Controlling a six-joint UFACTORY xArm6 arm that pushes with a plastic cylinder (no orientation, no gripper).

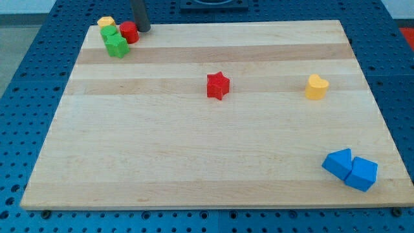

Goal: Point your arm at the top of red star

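The red star (218, 85) lies near the middle of the wooden board (194, 162), a little above centre. My tip (143, 28) is at the board's top edge, far up and to the left of the red star, just right of a red round block (129, 32). It touches no block that I can make out.
A cluster at the top left holds a yellow block (106, 22), a green block (109, 32), a green star (117, 46) and the red round block. A yellow heart (316, 87) lies at the right. Two blue blocks (350, 169) sit at the bottom right.
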